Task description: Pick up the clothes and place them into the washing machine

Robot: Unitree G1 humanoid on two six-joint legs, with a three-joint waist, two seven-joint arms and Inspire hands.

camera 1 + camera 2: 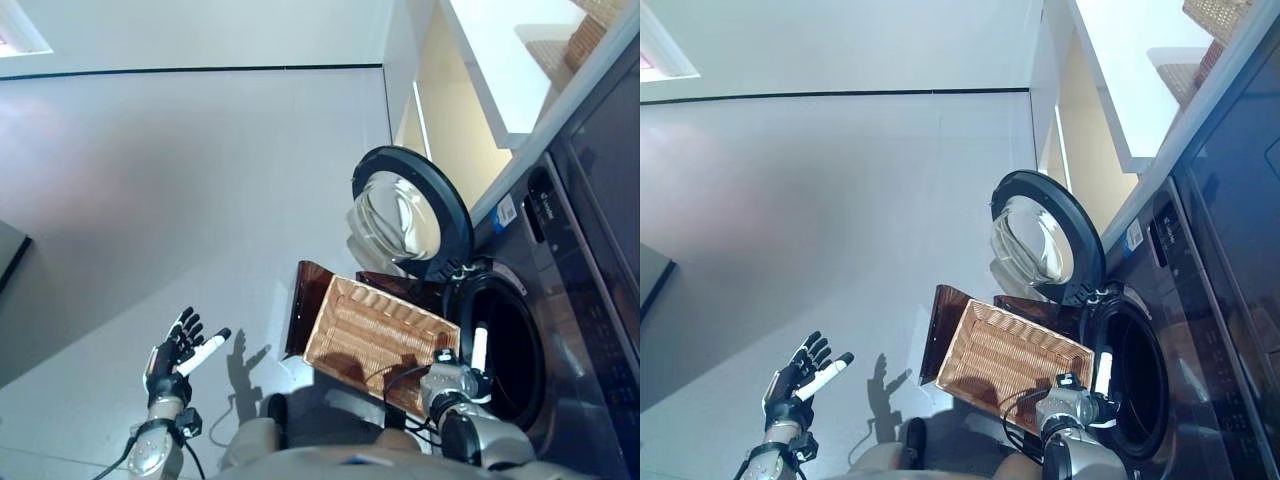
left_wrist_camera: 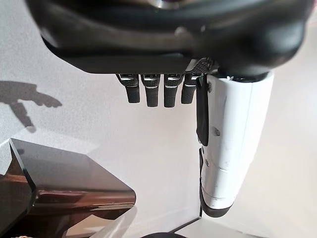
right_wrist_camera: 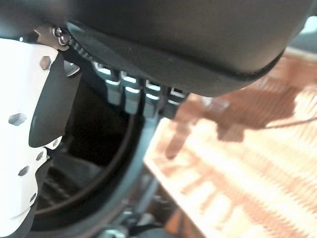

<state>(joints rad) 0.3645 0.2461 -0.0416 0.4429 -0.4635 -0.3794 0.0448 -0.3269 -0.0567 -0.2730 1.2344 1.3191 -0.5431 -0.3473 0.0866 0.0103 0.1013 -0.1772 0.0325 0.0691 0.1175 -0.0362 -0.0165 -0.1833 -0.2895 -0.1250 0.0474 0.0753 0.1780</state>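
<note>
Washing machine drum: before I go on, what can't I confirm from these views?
- Drum contents: the opening is dark in both eye views, so clothes inside cannot be confirmed.
- Right hand: mostly hidden by its own wrist in the eye views; its wrist view shows straight fingers, holding nothing.
- Wicker basket: looks empty; its near corner lies behind the right arm.
- Left hand: open over the floor, empty.

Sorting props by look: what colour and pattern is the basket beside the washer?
The basket is light tan woven wicker, clearest in the left eye view.
</note>
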